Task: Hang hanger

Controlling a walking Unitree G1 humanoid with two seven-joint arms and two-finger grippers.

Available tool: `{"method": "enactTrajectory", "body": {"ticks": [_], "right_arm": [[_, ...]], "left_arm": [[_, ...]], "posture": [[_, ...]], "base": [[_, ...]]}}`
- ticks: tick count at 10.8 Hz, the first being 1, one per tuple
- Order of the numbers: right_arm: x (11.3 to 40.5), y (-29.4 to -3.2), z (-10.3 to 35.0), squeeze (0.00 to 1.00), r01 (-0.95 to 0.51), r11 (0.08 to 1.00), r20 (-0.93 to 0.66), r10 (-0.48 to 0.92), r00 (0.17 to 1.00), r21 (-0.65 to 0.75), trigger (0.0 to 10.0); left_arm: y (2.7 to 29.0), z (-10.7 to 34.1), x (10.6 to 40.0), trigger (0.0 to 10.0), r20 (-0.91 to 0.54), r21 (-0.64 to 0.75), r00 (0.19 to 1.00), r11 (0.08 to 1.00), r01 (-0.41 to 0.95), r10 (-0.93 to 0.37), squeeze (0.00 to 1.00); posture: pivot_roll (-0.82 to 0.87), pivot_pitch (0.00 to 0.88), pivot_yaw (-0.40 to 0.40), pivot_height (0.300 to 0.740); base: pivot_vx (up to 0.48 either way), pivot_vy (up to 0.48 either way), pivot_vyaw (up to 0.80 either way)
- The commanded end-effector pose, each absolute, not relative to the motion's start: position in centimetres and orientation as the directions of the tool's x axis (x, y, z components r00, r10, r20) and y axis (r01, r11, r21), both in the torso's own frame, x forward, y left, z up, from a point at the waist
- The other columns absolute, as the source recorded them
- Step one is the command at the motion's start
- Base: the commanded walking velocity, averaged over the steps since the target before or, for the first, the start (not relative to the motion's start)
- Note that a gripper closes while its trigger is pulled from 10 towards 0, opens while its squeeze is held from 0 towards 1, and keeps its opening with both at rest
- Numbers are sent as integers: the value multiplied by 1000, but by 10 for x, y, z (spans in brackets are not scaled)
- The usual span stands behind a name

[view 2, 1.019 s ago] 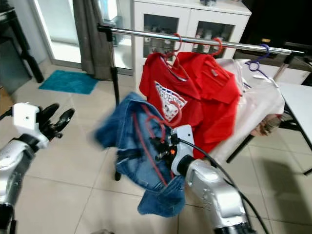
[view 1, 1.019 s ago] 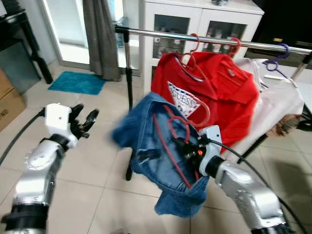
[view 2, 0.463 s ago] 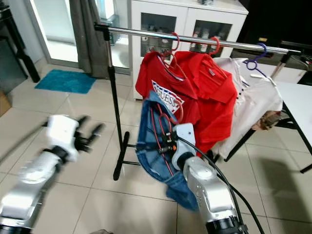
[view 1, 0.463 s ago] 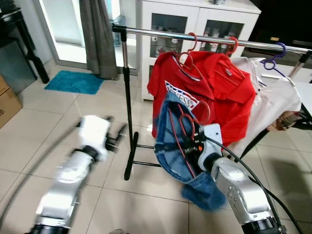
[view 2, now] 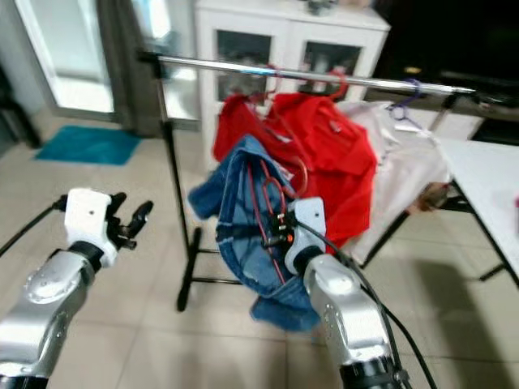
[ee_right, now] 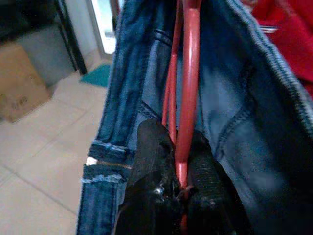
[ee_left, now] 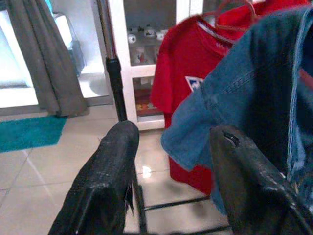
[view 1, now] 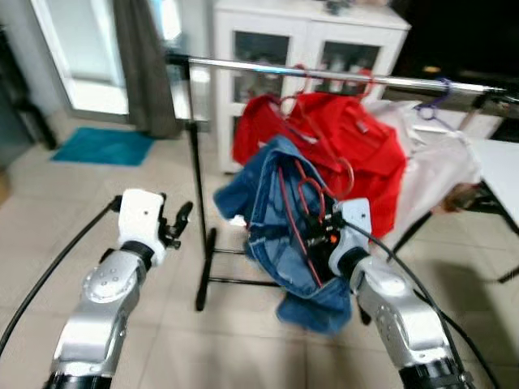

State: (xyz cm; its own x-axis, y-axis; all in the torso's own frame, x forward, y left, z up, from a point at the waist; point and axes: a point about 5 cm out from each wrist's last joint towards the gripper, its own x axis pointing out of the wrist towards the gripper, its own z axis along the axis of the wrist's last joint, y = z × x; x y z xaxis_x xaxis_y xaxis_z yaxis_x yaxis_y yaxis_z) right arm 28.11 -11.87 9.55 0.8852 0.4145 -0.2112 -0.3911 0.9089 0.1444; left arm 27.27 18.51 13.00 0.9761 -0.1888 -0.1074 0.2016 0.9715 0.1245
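Red hanger (ee_right: 188, 93) with denim garment (view 1: 280, 223), pinched by right gripper (ee_right: 178, 169), remains below rail (view 1: 340, 75); left gripper (ee_left: 168, 161) gapes empty.

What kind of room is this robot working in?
Probably a room in a home, used for laundry: a clothes rail hung with red shirts, a white glass-door cabinet behind it, and a tiled floor.

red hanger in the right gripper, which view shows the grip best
The right wrist view: the right gripper is shut on the red hanger, close up against the denim garment. Both eye views show the hanger small, half buried in denim.
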Motion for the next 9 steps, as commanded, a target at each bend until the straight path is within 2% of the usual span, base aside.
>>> {"method": "enactTrajectory", "body": {"ticks": [1, 2, 6, 9], "right_arm": [[289, -113, 109, 0, -419, 900, -149, 434, 889, 121, 10000], [291, -113, 112, 0, -419, 902, -140, 431, 892, 105, 10000], [299, -112, 119, 0, -409, 910, -148, 415, 898, 72, 10000], [304, -112, 122, 0, -417, 908, -171, 408, 897, -21, 10000]], "left_arm": [[190, 131, 272, 10000, -118, 144, 979, 972, 184, -167, 0], [189, 133, 273, 10000, -116, 142, 979, 973, 183, -168, 0], [190, 132, 272, 10000, -135, 170, 973, 964, 207, -185, 0], [191, 131, 270, 10000, -148, 177, 971, 960, 215, -190, 0]], "posture": [[-52, 0, -43, 740], [-45, 0, -45, 740], [-42, 0, -43, 740], [-37, 0, -46, 740]], "base": [[401, 0, 800], [405, 0, 800], [402, 0, 0], [404, 0, 0]]}}
